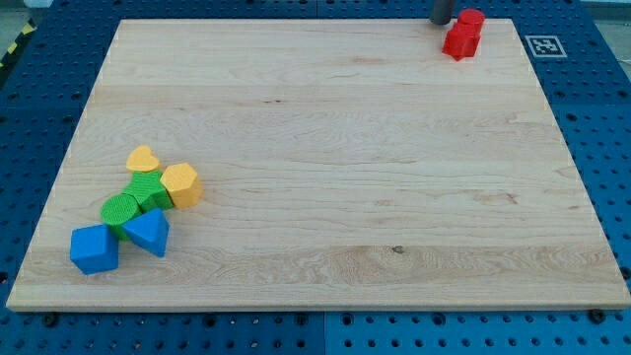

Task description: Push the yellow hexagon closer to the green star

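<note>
Pale wood-grain board [325, 148], matte chunky blocks: the yellow hexagon [181, 184] sits at the view's lower left, touching the green star [149, 191], with a yellow heart [144, 159], green cylinder [121, 210] and two blue blocks [94, 248] clustered around. My tip [440, 22] is a bare rod with nothing to grasp, far off at the view's top right beside the red block [463, 35].

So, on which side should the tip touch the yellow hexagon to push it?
No grip is possible; my tip only pushes. The yellow hexagon already touches the green star on its left, so probably press its free right face, pushing leftwards.
</note>
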